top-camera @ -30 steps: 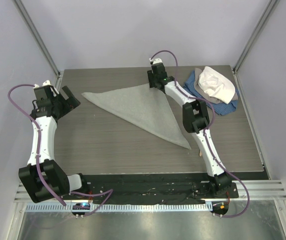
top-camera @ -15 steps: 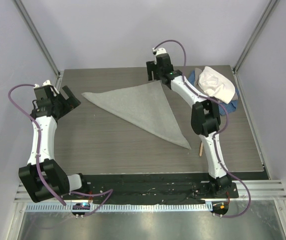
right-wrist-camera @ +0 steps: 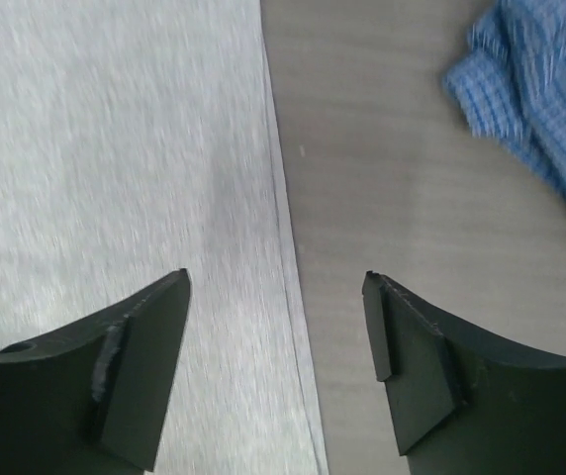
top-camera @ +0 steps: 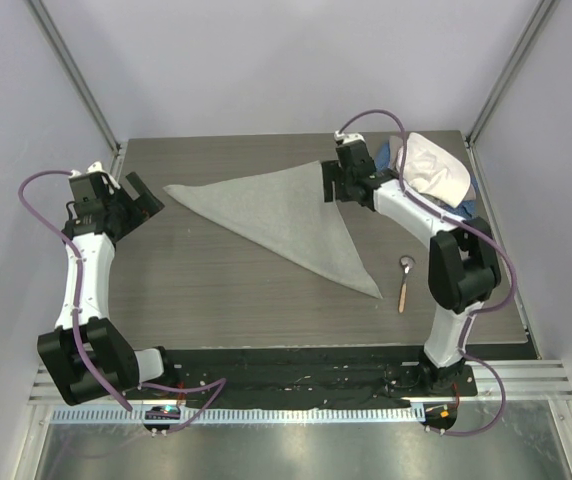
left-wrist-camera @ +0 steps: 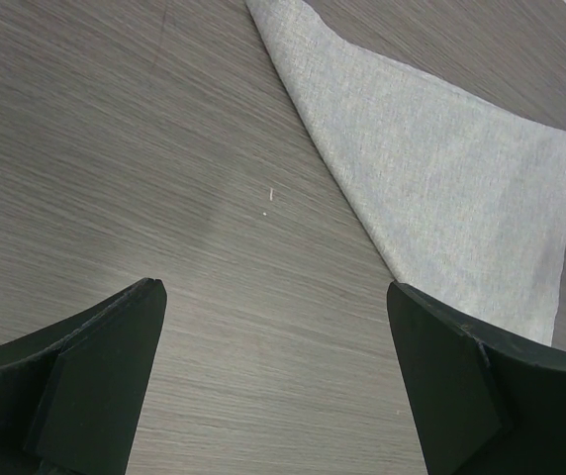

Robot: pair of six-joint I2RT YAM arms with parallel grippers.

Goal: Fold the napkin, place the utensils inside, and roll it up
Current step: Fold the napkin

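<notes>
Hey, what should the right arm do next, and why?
Probably move the right gripper toward the spoon: the napkin already lies folded in a triangle, the gripper's jaws stand open and empty, and the spoon lies outside the napkin.

- The light grey napkin (top-camera: pixel 286 212) was seen folded into a triangle, spread flat on the table (top-camera: pixel 216 300).
- The spoon (top-camera: pixel 404 285), metal-bowled and wooden-handled, was laid flat near the napkin's near tip, apart from it.

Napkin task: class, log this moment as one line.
napkin: folded triangle, flat | spoon: on table, outside napkin | left fingers: open, empty | right fingers: open over napkin edge
</notes>
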